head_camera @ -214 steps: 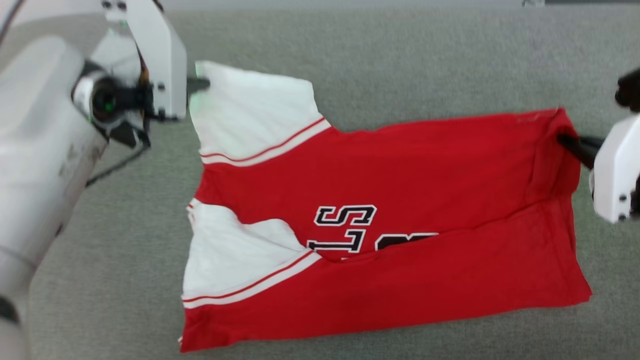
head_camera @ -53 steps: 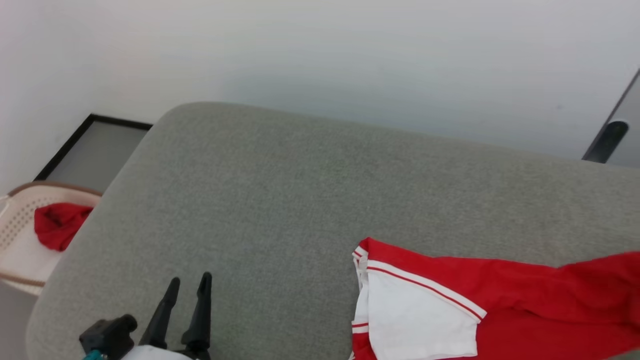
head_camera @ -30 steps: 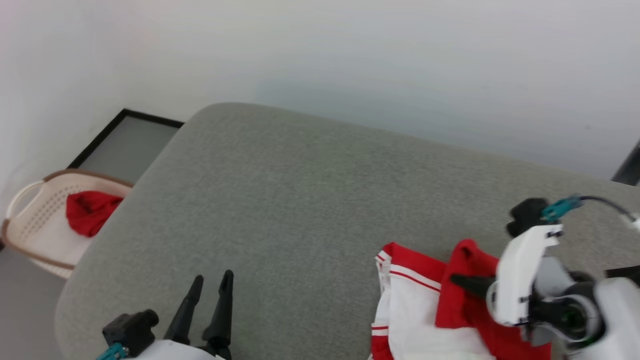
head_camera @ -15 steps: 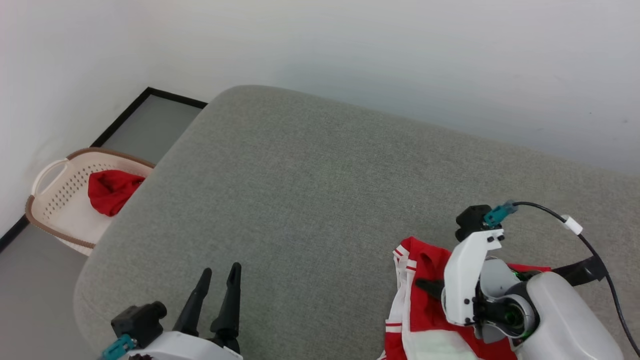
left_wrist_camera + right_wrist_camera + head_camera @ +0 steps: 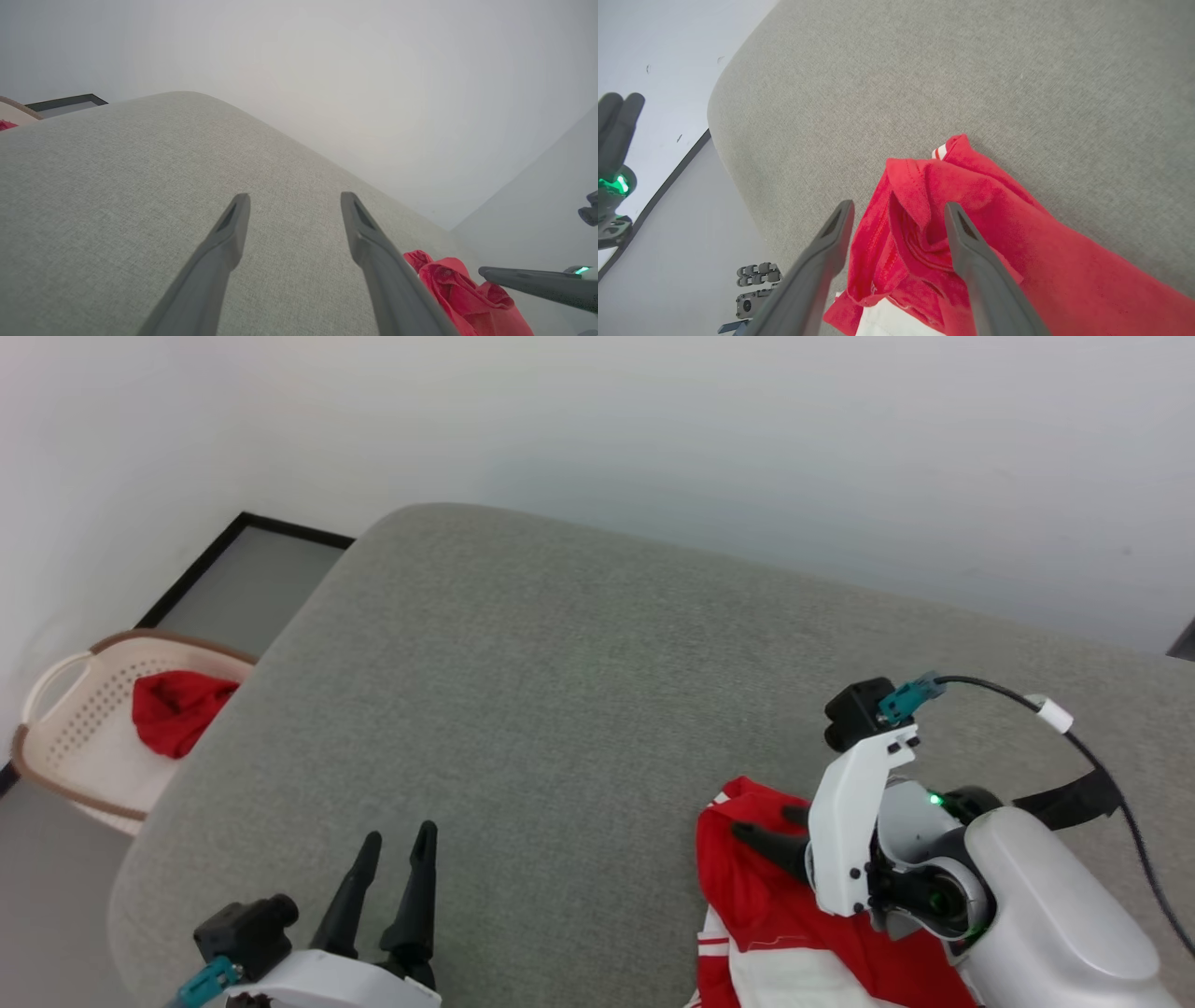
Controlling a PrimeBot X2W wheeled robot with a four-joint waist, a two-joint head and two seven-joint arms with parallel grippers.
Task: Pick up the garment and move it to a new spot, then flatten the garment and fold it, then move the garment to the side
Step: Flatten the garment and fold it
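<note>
The garment (image 5: 747, 905) lies bunched between the wide right jaws, left jaws wide too; the basket (image 5: 70, 728) holds red cloth (image 5: 173, 709).

I see the garment (image 5: 994, 224) red between the dark grey fingers of my right gripper (image 5: 897, 207), and white with a thin red stripe nearer its wrist; my left gripper (image 5: 295, 198) is the same dark grey; the cushion (image 5: 560, 691) beneath both is flecked grey; far to its left, a cream perforated basket (image 5: 84, 709), brown-rimmed, holds red cloth (image 5: 173, 709).

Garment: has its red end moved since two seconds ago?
Yes: the garment has its red end folded leftward over its white sleeve, nearer the grey cushion corner.
</note>
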